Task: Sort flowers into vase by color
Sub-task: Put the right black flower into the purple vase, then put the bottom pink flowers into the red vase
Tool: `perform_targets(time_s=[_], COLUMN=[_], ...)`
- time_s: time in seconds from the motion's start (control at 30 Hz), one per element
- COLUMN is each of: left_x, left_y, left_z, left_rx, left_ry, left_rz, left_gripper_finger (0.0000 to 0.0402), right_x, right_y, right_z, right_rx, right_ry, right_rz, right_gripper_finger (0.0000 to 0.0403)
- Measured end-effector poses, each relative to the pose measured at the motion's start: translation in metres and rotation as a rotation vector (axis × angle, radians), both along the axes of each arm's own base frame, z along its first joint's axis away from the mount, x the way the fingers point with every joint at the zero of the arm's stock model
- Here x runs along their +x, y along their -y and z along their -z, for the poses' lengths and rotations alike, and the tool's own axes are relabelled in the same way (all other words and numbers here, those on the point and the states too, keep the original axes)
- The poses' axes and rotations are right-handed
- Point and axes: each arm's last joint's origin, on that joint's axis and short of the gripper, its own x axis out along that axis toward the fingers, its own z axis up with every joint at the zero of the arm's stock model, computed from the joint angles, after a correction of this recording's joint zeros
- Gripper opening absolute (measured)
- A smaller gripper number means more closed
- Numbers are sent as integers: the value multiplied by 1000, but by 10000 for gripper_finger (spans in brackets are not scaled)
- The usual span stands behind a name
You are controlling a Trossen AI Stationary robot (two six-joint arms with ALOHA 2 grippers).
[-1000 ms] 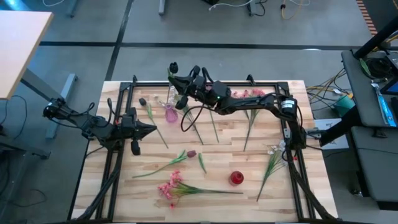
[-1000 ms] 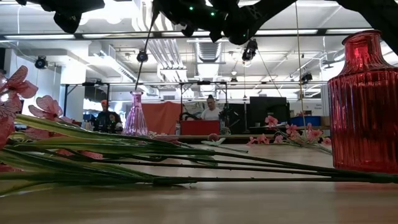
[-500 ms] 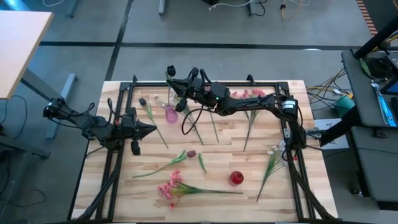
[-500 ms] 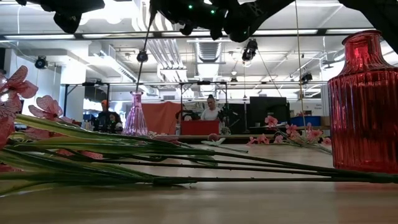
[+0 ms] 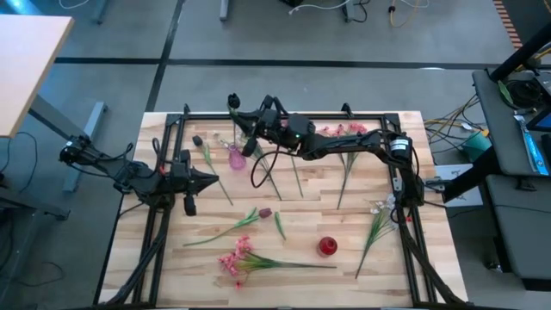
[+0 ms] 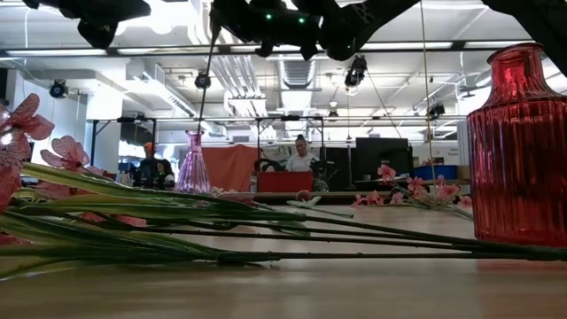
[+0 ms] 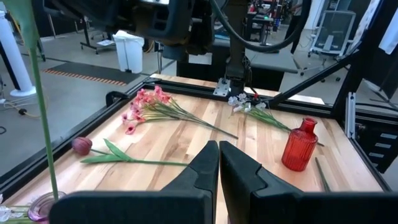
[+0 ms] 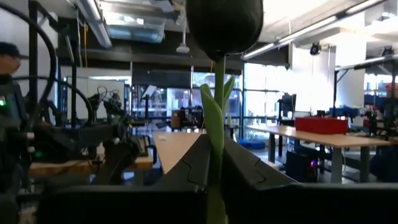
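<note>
The wooden table [image 5: 362,258] carries two vases. The pink vase [image 5: 235,158], taken as landmark, has a green stem entering its mouth; that stem belongs to a dark tulip [image 5: 232,102] which the right gripper [image 5: 244,129] pinches between nearly closed fingers well above the vase. The red vase [image 5: 326,247] stands well apart toward the near edge, and it is empty. Lying loose: two pink sprays [image 5: 238,258] [image 5: 344,131], two whitish sprays [image 5: 379,215], about four more tulips. The left gripper [image 5: 209,180], closed and empty, waits beside the pink vase.
</note>
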Motion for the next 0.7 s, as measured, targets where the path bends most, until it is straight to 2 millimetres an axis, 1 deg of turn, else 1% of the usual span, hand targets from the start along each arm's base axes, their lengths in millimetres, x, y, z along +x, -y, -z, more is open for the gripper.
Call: perform_targets(time_s=[0.13, 0.3, 0.43, 0.57, 0.7], left_x=[1, 1, 1, 1, 1], left_y=[0, 0, 0, 0, 0], left_z=[0, 0, 0, 0, 1], left_rx=[1, -2, -3, -13, -32], left_ry=[-3, -2, -1, 1, 3], left_rz=[0, 0, -1, -2, -5], left_gripper_finger=[0, 0, 0, 0, 0], right_x=[1, 3, 2, -4, -15], right_y=[1, 2, 2, 1, -2], right_z=[4, 11, 14, 9, -2], right_rx=[21, 52, 89, 126, 163], right_ry=[-39, -113, -212, -303, -384], right_rz=[33, 50, 47, 49, 65], right_gripper_finger=[66, 136, 192, 239, 277])
